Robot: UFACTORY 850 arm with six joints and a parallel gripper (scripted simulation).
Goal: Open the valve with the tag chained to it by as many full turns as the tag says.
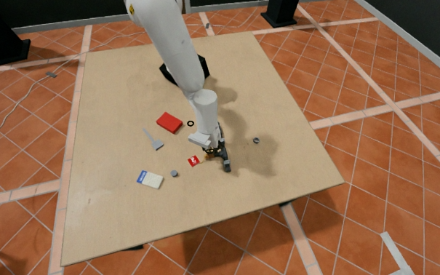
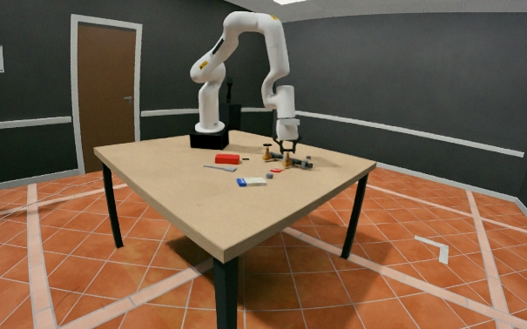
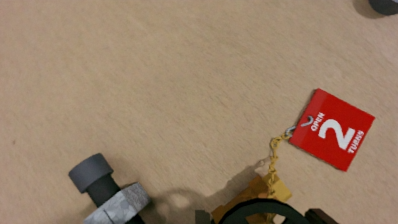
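Note:
A grey pipe with brass valves lies on the table. The near valve has a black handwheel and a brass body. A gold chain joins it to a red tag that reads "OPEN 2 TURNS"; the tag also shows in the top view. My gripper points straight down onto this valve and is shut on its handwheel. A second valve with a black handwheel stands further back on the pipe. The pipe's capped end shows in the wrist view.
A red block, a black ring, a grey scraper, a white card with a blue end and two small grey cylinders lie around the pipe. The robot base stands at the far edge.

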